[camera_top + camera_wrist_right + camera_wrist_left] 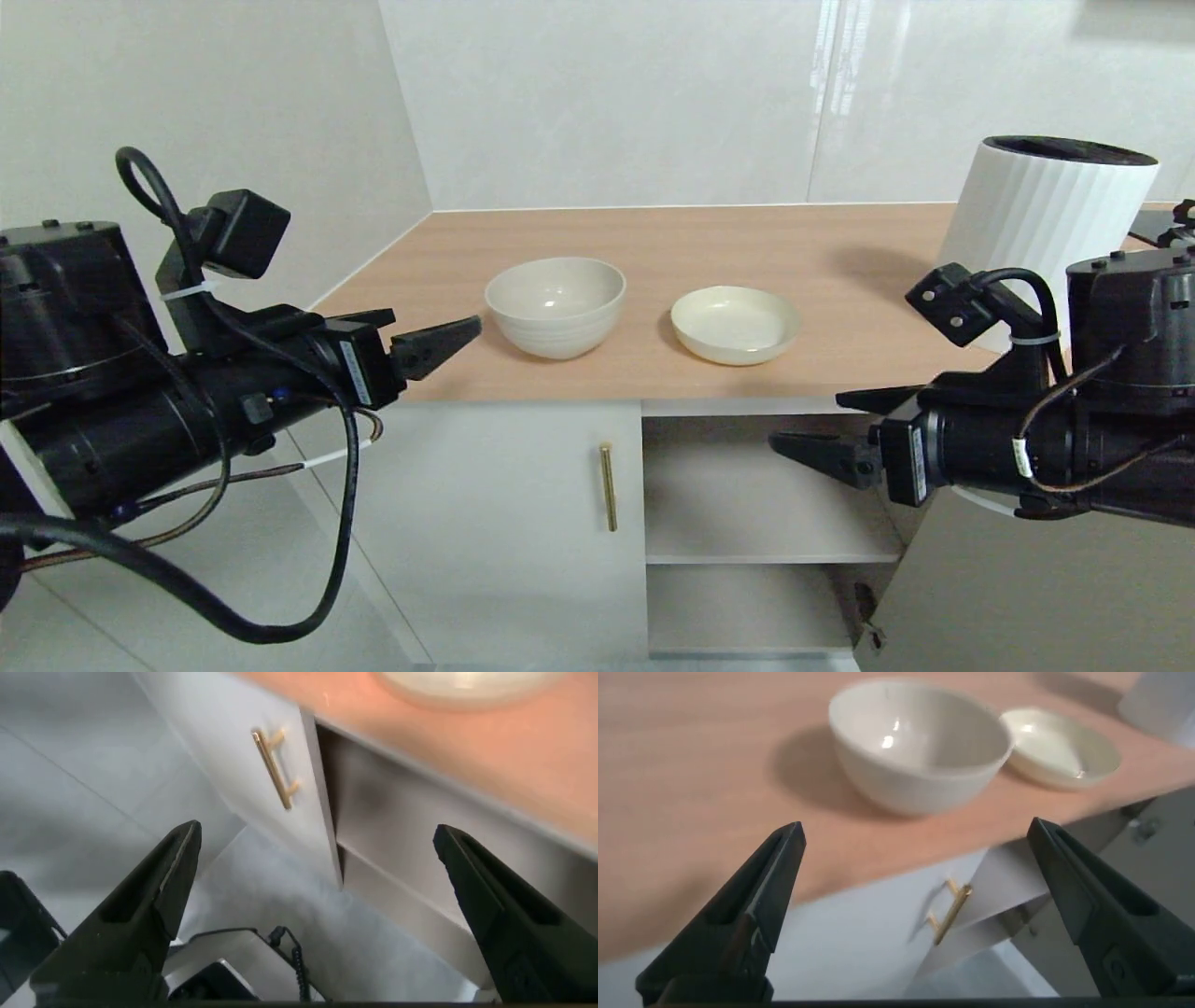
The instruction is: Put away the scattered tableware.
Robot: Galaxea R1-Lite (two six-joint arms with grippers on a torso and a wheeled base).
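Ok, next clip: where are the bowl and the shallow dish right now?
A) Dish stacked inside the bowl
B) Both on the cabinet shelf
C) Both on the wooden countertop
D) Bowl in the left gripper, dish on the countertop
C: the bowl and the shallow dish stand side by side, not touching, on the wooden countertop.

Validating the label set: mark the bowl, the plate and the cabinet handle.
bowl (555, 297), head view, on the inner wall near the bottom.
plate (735, 323), head view, on the middle of its shallow well.
handle (608, 487), head view, on the middle of the brass bar.
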